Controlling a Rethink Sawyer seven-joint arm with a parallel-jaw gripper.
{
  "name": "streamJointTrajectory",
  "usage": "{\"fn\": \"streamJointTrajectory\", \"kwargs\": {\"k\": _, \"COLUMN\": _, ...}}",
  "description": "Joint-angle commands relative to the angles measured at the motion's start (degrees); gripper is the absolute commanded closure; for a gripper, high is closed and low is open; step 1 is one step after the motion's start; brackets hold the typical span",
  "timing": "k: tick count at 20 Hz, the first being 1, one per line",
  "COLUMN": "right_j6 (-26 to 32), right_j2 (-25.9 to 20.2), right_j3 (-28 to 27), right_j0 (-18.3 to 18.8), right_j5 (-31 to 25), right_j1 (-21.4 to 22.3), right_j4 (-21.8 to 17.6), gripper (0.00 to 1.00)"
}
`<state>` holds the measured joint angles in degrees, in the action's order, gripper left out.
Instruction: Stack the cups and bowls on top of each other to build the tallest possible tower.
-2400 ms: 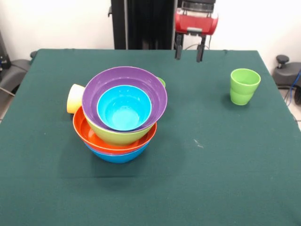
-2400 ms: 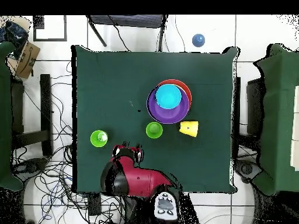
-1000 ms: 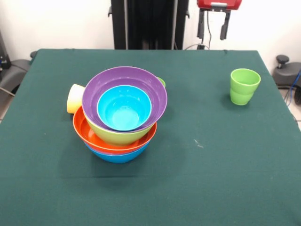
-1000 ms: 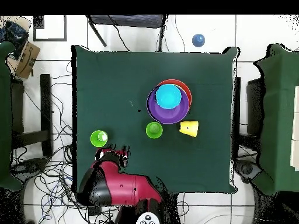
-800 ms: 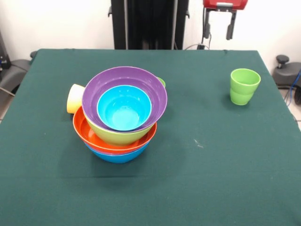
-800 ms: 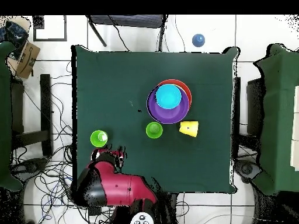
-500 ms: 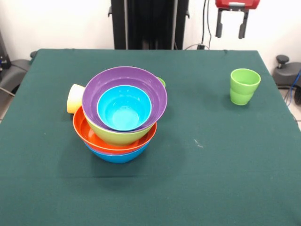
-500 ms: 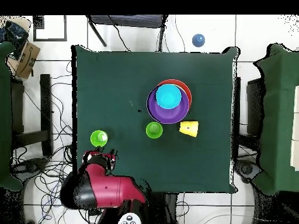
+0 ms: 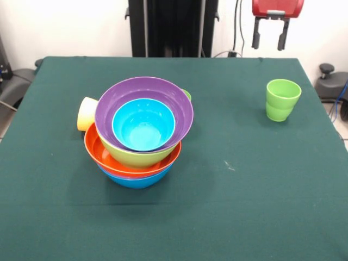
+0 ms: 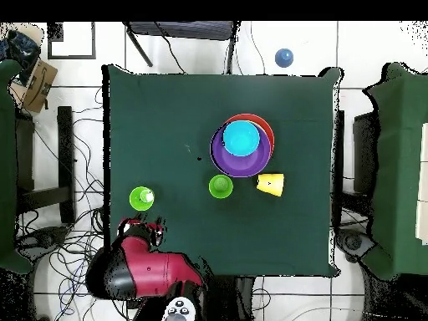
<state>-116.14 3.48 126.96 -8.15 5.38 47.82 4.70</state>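
The tower (image 9: pixel 138 133) stands left of the table's middle: a blue bowl (image 9: pixel 136 180) at the bottom, then orange (image 9: pixel 103 157), lime green (image 9: pixel 136 159) and purple (image 9: pixel 130 89), with the small cyan bowl (image 9: pixel 143 124) nested on top. It also shows in the overhead view (image 10: pixel 242 145). A pale yellow cup (image 9: pixel 87 113) lies on its side against the tower's left; it also shows from overhead (image 10: pixel 270 184). A light green cup (image 9: pixel 283 99) stands upright at the right, alone (image 10: pixel 142 198). My gripper (image 9: pixel 269 39) hangs open and empty, high behind the green cup (image 10: pixel 142 224).
A small round green thing (image 10: pixel 221 186) stands beside the tower on the robot's side; in the front view only its edge (image 9: pixel 187 95) shows behind the purple bowl. The green table cloth (image 9: pixel 244 190) ends close to the right of the light green cup.
My gripper has risen and moved across the far table edge, from near the middle to a spot behind the light green cup. The cups and bowls have not moved.
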Motion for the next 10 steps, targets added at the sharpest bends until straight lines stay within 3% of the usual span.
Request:
{"fn": "streamJointTrajectory", "kwargs": {"k": 1, "right_j6": -9.56, "right_j2": -2.95, "right_j3": -1.43, "right_j0": 1.70, "right_j5": 5.09, "right_j1": -6.28, "right_j4": -1.10, "gripper": 0.00}}
{"fn": "streamJointTrajectory", "kwargs": {"k": 10, "right_j6": -9.69, "right_j2": -4.17, "right_j3": -2.03, "right_j0": 3.36, "right_j5": 9.66, "right_j1": -10.10, "right_j4": -1.82, "gripper": 0.00}}
